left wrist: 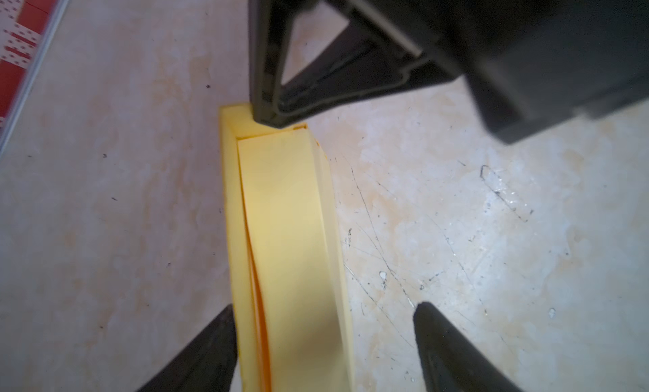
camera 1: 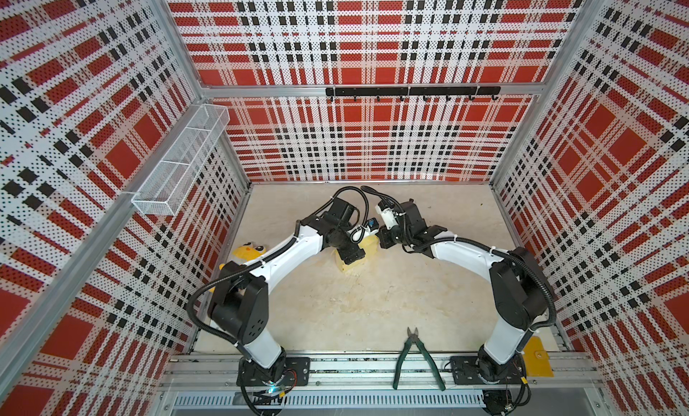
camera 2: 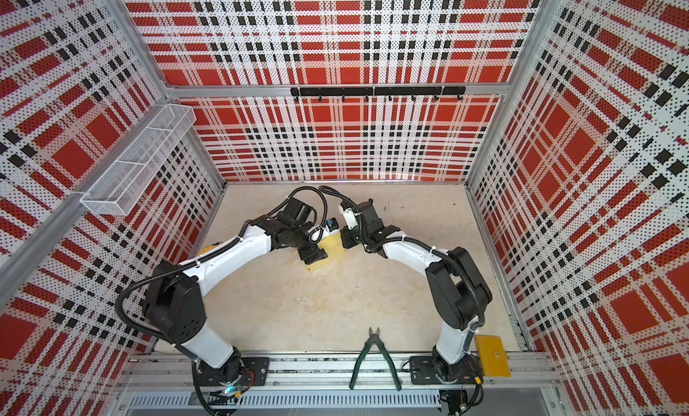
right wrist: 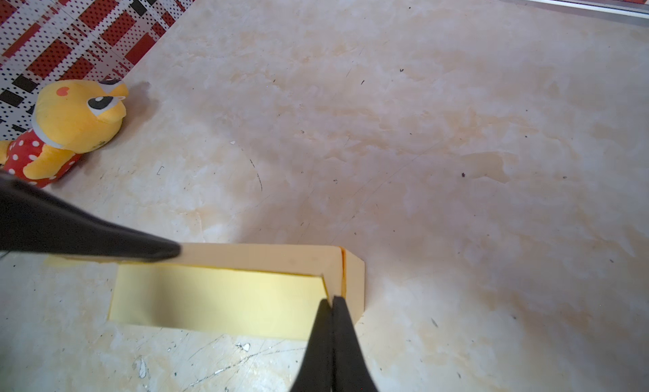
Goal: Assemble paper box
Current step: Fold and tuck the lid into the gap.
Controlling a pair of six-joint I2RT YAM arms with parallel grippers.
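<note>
1. In both top views the paper box (camera 1: 370, 243) (camera 2: 333, 243) lies on the table (camera 1: 373, 302), near the centre. It sits between the left gripper (camera 1: 351, 258) and the right gripper (camera 1: 384, 241), whose jaws are hidden from above.
2. Left wrist view: the left gripper (left wrist: 325, 306) is spread wide and straddles the box's long upright wall. One finger (left wrist: 217, 337) is just beside the card, and it grips nothing.
3. Right wrist view: the right gripper (right wrist: 332, 299) is closed, pinching the box's end wall at a corner. A plush toy (right wrist: 70, 127) sits well apart, by the left wall.
</note>
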